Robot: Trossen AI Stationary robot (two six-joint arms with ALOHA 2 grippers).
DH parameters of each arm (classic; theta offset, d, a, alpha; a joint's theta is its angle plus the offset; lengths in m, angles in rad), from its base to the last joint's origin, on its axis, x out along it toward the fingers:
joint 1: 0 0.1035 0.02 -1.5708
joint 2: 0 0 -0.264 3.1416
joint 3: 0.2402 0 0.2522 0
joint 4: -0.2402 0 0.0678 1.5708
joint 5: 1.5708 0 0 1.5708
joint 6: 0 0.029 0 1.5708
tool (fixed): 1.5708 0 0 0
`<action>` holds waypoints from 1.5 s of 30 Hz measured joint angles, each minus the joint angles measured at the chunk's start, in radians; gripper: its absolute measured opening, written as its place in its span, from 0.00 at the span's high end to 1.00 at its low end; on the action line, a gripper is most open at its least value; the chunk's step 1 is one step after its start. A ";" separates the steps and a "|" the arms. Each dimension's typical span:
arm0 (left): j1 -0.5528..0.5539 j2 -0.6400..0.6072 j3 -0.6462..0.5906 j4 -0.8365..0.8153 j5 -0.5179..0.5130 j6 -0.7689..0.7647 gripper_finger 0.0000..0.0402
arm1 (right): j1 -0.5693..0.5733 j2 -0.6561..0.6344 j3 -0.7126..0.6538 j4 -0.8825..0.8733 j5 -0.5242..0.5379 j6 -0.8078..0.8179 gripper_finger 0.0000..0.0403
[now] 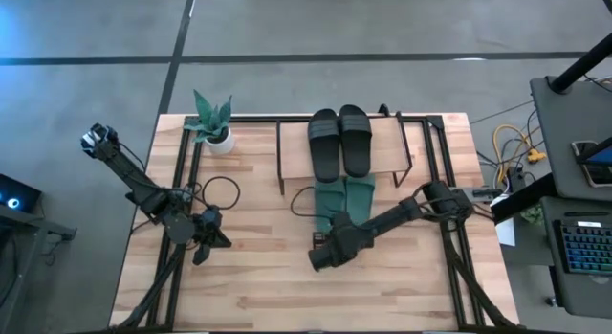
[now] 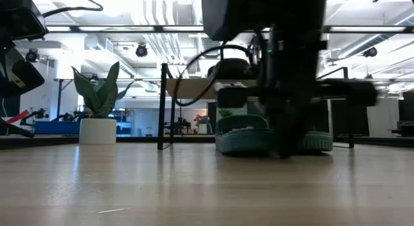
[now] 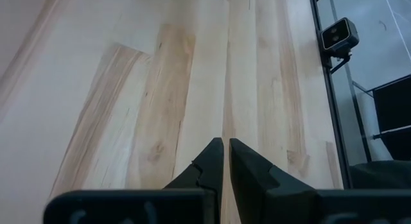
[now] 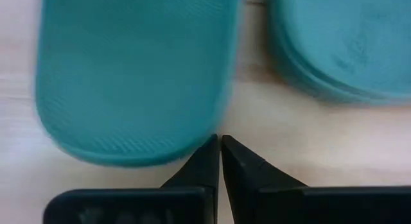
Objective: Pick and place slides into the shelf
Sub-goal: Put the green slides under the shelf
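Observation:
Two black slides [image 1: 339, 141] lie side by side on the shelf's light top board [image 1: 387, 147]. Two teal slides [image 1: 346, 195] lie soles down on the table under its near edge, heels toward the near side; the low view shows them [image 2: 244, 138] behind my right arm. My right gripper [image 1: 323, 246] is shut and points down at the heel of the left teal slide [image 4: 128, 76]. My left gripper [image 1: 206, 246] is shut over bare wood at the table's left [image 3: 225, 142]. My right gripper's shut fingertips [image 4: 212, 150] stand at the heel rim of the left teal slide [image 4: 192, 147], coming from above on its near side, close to the gap between the two slides. I cannot tell whether they touch it. The slide lies flat on the table.
A potted plant [image 1: 212, 123] stands at the far left corner, and a black cable loop [image 1: 222, 190] hangs over the table from the left arm. The shelf's thin black frame [image 2: 162, 106] stands around the teal slides. Bare wood [image 1: 268, 286] stretches along the near side.

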 joint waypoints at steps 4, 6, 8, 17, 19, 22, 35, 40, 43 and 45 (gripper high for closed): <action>0.000 0.010 0.000 0.007 0.002 0.000 0.97 | -0.031 0.002 0.009 0.009 0.031 -0.023 0.97; 0.001 0.014 0.000 0.006 0.003 0.000 0.97 | -0.042 0.002 0.007 -0.038 0.070 -0.017 0.97; 0.000 0.015 0.000 0.007 0.005 -0.001 0.97 | -0.058 0.003 0.006 -0.081 0.074 0.008 0.97; 0.001 0.014 0.000 0.007 0.011 -0.003 0.97 | -0.082 0.003 0.011 -0.141 0.090 0.014 0.97; 0.001 0.015 0.000 0.007 0.013 -0.004 0.97 | -0.083 0.003 0.022 -0.139 0.070 0.004 0.97; 0.001 0.015 0.000 0.006 0.014 -0.004 0.97 | -0.066 0.002 0.058 -0.135 0.021 -0.036 0.97; 0.001 0.014 0.000 0.007 0.016 -0.026 0.97 | 0.071 -0.001 0.092 -0.183 -0.170 0.077 0.97; 0.001 0.014 0.000 0.008 0.016 -0.028 0.97 | 0.102 -0.003 0.083 -0.333 -0.197 0.190 0.97; 0.001 0.014 0.000 0.008 0.017 -0.028 0.97 | 0.104 -0.022 0.072 -0.371 -0.204 0.167 0.97; 0.001 0.014 0.000 0.009 0.018 -0.028 0.97 | 0.102 -0.044 0.043 -0.355 -0.207 0.144 0.97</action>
